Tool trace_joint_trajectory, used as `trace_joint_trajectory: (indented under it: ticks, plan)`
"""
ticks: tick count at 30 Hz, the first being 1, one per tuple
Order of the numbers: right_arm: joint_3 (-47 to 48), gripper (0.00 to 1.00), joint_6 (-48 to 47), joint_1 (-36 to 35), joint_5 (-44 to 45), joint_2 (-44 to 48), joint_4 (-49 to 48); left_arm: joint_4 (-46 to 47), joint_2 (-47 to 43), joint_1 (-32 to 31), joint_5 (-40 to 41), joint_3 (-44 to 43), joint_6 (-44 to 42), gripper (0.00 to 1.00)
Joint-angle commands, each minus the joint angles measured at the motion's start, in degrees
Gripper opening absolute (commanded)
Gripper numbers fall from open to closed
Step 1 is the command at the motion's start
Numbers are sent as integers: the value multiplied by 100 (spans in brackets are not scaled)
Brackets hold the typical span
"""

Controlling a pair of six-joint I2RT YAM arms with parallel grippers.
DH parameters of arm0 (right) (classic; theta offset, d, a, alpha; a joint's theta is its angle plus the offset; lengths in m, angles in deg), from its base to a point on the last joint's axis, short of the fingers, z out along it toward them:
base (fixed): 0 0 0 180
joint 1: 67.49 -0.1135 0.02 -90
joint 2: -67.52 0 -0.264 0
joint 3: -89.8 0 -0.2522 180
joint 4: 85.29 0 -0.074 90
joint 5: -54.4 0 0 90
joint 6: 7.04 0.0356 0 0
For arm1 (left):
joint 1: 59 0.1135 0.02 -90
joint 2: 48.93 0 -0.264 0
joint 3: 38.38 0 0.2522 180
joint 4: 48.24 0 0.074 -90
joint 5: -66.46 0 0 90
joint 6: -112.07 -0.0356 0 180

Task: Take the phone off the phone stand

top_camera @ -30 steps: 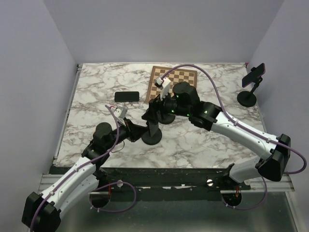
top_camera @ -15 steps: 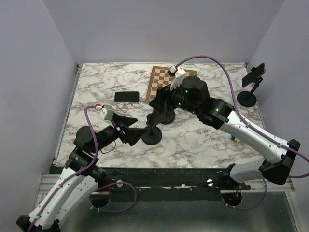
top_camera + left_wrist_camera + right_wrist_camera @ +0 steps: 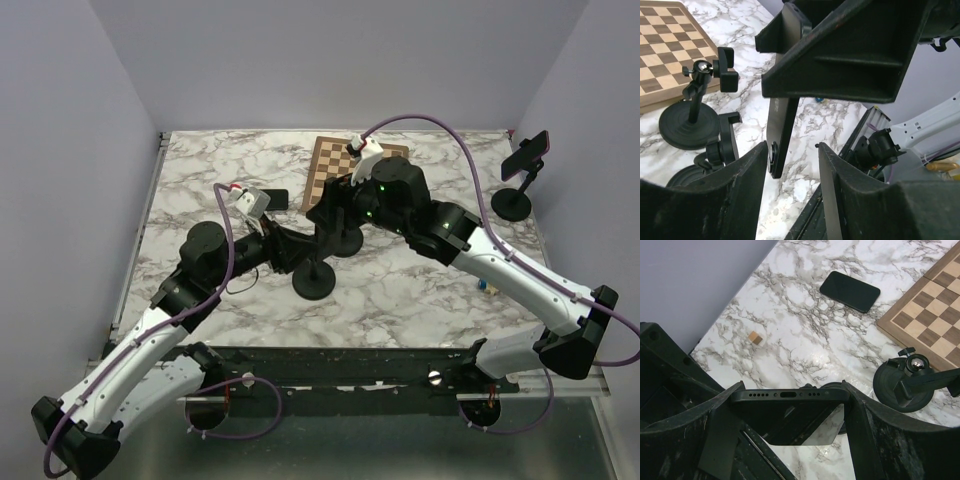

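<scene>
My right gripper (image 3: 325, 212) is shut on a black phone (image 3: 790, 396), gripping its two long sides; its port edge faces the right wrist camera. In the left wrist view the phone (image 3: 782, 117) hangs edge-on just right of the clamp of the near black phone stand (image 3: 720, 147); I cannot tell whether they touch. The stand's round base (image 3: 315, 284) sits on the marble table. My left gripper (image 3: 792, 147) is open, with the phone's lower end between its fingertips, close to the left finger (image 3: 747, 165). In the top view it (image 3: 297, 250) is beside the stand's post.
A second, empty stand (image 3: 347, 243) stands just behind, in front of the chessboard (image 3: 385, 160). Another black phone (image 3: 850, 291) lies flat at the back left. A third stand holding a phone (image 3: 525, 160) is at the far right. A small wooden cube (image 3: 756, 338) lies on the marble.
My left arm has moved up, bringing its open gripper in beside the stand and under the phone. My right gripper has stayed at the stand, holding the phone.
</scene>
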Motion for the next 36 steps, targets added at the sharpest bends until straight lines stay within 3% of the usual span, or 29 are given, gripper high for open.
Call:
trace_joint_trajectory:
  ticks: [1,11,16,21,29,36]
  plan:
    - [215,1,106,-13,-142,13,-82,-305,254,-243,425,-455,-405,50]
    - [188,1,259,-18,-142,75,-109,-270,513,-513,512,-632,-479,44]
    - [144,1,521,-13,-107,211,-209,-78,248,-525,613,-416,-444,57]
    - [195,1,649,-13,-309,229,-260,-273,351,-533,629,-545,-490,57]
    - [199,1,838,-14,-710,207,-363,-324,553,-540,629,-674,-536,47]
    - [188,1,941,-13,-860,188,-468,-476,698,-551,707,-784,-545,27]
